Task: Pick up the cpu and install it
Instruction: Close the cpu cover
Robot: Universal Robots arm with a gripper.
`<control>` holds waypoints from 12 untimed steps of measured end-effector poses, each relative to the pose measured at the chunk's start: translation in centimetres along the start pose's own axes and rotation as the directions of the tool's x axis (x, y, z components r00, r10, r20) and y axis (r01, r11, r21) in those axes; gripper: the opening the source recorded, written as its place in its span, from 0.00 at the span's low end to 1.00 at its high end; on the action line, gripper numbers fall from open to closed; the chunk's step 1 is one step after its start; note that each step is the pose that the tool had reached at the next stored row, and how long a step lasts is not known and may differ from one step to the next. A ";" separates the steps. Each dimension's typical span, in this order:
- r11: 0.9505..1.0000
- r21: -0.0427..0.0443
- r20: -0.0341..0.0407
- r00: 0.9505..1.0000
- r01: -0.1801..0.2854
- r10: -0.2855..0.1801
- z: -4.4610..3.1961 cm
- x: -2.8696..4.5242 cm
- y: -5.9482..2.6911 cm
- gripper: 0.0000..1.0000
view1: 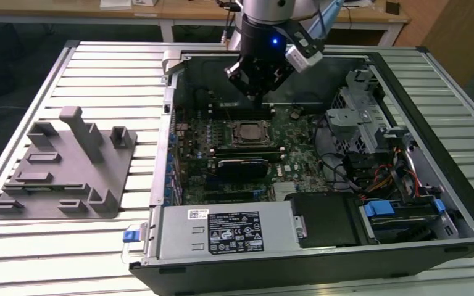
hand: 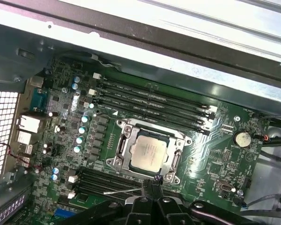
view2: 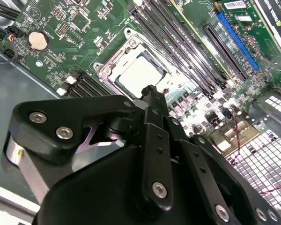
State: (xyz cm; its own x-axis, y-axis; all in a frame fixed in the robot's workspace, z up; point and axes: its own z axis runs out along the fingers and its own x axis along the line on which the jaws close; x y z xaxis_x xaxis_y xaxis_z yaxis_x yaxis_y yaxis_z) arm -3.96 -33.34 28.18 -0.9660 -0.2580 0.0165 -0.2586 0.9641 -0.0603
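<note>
First wrist view: the cpu [hand: 149, 152] lies in the socket [hand: 123, 146] mid-way across the motherboard [hand: 215, 159], with the gripper [hand: 155, 181] pinched together, empty, beside the socket's edge; good seating probably needs it flat, square, unnudged.

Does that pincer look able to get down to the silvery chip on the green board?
Probably yes. The pincer hangs over the board close to the chip, which lies bare in its metal frame, with nothing across it or between the two.
</note>
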 end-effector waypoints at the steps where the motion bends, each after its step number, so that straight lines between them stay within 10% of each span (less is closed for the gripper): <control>1: 1.000 0.000 0.000 1.000 0.000 0.000 -0.07 0.00 0.00 0.11; 12: 1.000 0.000 0.001 1.000 0.000 0.000 -0.35 0.02 -0.08 0.11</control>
State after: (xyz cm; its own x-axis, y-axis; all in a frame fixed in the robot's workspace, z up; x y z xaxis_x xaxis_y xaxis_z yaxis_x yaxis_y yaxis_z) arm -3.97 -33.40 28.53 -0.9660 -0.2580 0.0156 -0.2585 0.9641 -0.0606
